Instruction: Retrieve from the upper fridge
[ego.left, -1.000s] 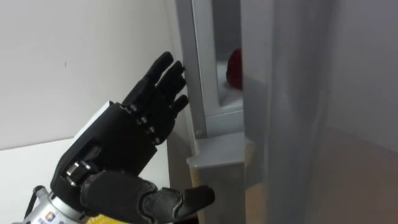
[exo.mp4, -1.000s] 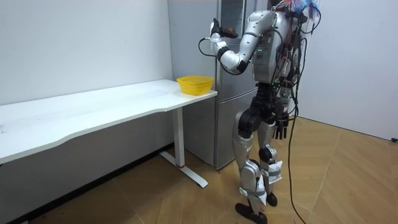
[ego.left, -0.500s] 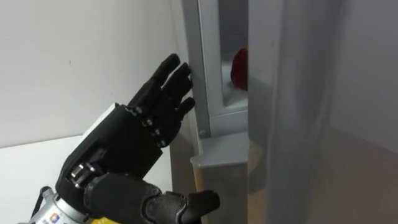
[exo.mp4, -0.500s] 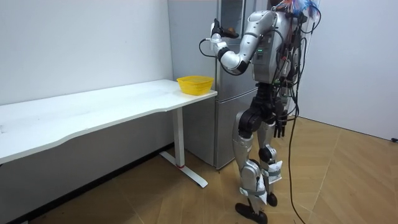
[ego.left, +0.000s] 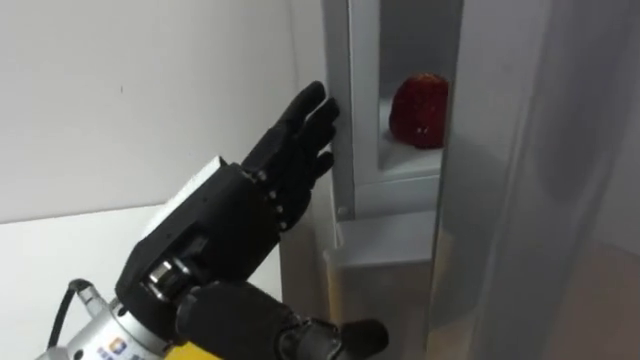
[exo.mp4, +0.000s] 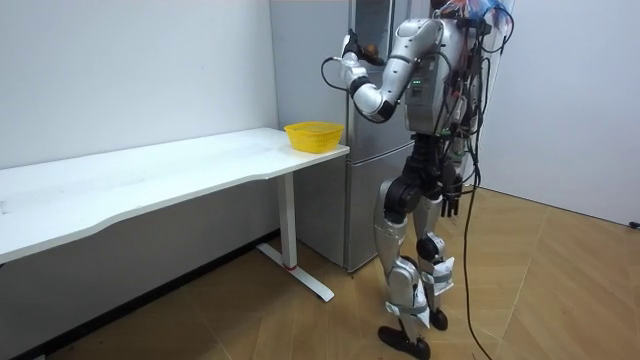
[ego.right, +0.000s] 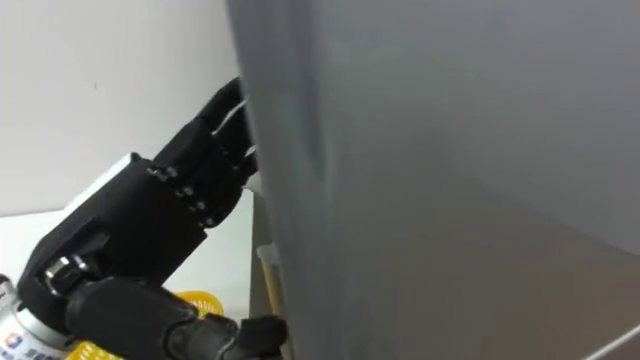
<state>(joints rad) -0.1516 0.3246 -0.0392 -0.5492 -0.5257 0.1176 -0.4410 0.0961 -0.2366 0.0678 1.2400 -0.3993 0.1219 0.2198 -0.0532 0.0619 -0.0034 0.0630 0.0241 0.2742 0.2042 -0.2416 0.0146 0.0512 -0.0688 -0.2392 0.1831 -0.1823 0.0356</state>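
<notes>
Our left hand (ego.left: 230, 230), fingers (ego.left: 305, 125) straight and holding nothing, reaches up beside the fridge frame (ego.left: 345, 120). The red fruit (ego.left: 418, 110) sits on the upper shelf (ego.left: 410, 160), right of and beyond the hand, so we judge this hand best placed.

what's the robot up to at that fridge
The robot stands at the fridge, next to a table with a yellow bowl on it. Its left robot hand is raised with fingers straight, the tips at the frame of the upper compartment, whose door is ajar. A red fruit sits on a shelf inside, not yet touched. The right robot hand hangs at its side.
</notes>
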